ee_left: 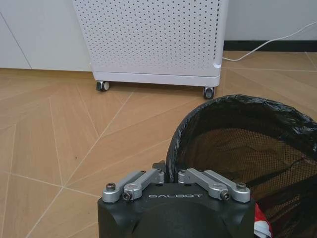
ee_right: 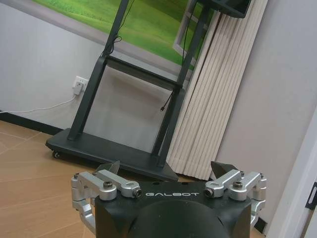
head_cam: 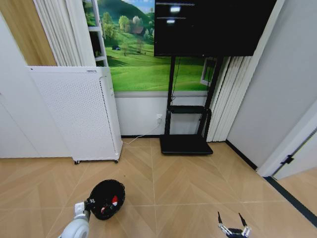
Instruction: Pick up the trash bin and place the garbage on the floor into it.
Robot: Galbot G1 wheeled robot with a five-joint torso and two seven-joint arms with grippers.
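Head view takes in the floor [head_cam: 198, 183], pale herringbone parquet, running from the robot to the far wall. At about twelve o'clock stands the TV stand [head_cam: 185, 126], its flat black base [head_cam: 184, 145] near the wall and the dark screen [head_cam: 213, 25] above. At about ten o'clock is a white perforated cabinet [head_cam: 81, 114] on castors, with a white cable [head_cam: 143, 136] trailing along the skirting between the two.

The trash bin [head_cam: 106, 199] sits at about seven o'clock, close in, its black bag liner folded over the rim. The left tool [head_cam: 90, 202] is clamped on that rim at the left side; the left wrist view shows its fingers drawn together on the bagged edge [ee_left: 171, 163]. Inside the bin something red and white, a garbage piece [head_cam: 114, 202], lies near the bottom. I can pick out no other garbage on the parquet.

The right tool [head_cam: 231, 220] hangs at about five o'clock, well apart from the bin, its fingers spread wide and holding nothing.

To carry the bin well, my judgement is that the pinch must take the stiff wall of the bin as well as the liner, or the plastic may slip. The bin should also stay upright so its contents do not spill. The cabinet castors [ee_left: 102, 86] are the nearest obstacle, with the TV stand base farther off.
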